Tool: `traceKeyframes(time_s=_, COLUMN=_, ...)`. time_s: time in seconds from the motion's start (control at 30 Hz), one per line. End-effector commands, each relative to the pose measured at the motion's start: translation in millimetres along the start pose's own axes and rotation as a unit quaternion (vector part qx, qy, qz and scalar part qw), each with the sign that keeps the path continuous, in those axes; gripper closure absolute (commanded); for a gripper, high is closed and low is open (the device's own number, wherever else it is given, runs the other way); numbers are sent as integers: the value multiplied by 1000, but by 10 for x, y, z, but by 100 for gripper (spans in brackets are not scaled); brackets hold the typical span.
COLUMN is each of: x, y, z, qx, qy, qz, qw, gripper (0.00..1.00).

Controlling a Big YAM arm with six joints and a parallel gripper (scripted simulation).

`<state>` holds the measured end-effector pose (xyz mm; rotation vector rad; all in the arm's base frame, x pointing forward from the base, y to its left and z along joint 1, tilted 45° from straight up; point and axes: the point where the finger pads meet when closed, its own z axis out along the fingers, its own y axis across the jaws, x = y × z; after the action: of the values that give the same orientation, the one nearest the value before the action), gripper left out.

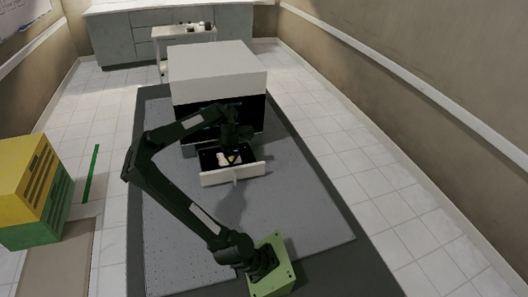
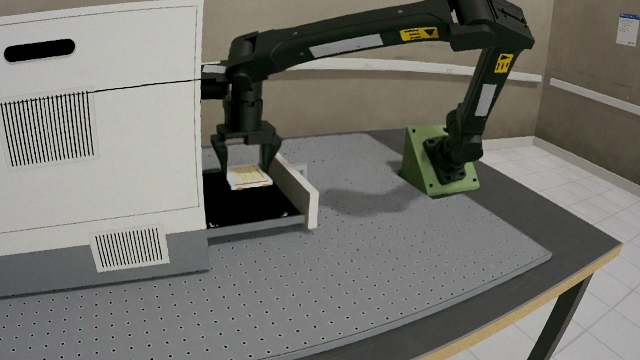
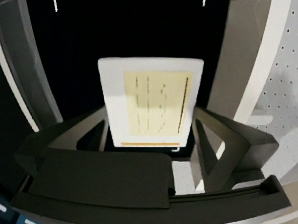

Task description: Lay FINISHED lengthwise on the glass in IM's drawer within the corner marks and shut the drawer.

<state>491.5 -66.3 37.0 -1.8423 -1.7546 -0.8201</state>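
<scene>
The cassette FINISHED [image 1: 223,159] [image 2: 250,177] [image 3: 155,102], white with a yellow gel window and an orange line, is face up between the fingers of my gripper [image 1: 232,160] [image 2: 245,171] [image 3: 150,109], which is shut on its two long edges. It is over the black glass [image 2: 250,207] [image 3: 75,55] in the open drawer [image 1: 219,178] [image 2: 311,212] of the imager IM [image 1: 216,62] [image 2: 145,120]. It looks nearly level and low; the gap to the glass cannot be judged. Two far corner marks [image 3: 55,6] [image 3: 204,3] show beyond it; one near mark [image 3: 176,149] shows at its near edge.
The drawer's front panel stands close beside one finger, with its handle [image 1: 235,178] outside. IM's tall dark front [image 1: 252,115] rises close behind the wrist. IM stands on a perforated grey board [image 1: 289,198] [image 2: 380,260]. The arm's green base [image 1: 274,268] [image 2: 425,175] is at the board's near end.
</scene>
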Motion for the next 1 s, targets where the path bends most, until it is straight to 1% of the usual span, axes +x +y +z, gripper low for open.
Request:
traceKeyframes(time_s=0.0, x=21, y=30, z=151, qx=7, qy=3, qz=6, qw=1000, gripper=22)
traceKeyframes(time_s=0.27, x=23, y=72, z=219, qx=6, qy=3, qz=5, qw=1000, gripper=22)
traceKeyframes(time_s=0.37, x=29, y=54, z=219, qx=9, qy=4, qz=8, qw=1000, gripper=22)
traceKeyframes(time_s=0.5, x=40, y=64, z=181, qx=6, qy=2, qz=7, qw=1000, gripper=22)
traceKeyframes(time_s=0.97, x=41, y=64, z=181, qx=6, qy=2, qz=6, qw=1000, gripper=22)
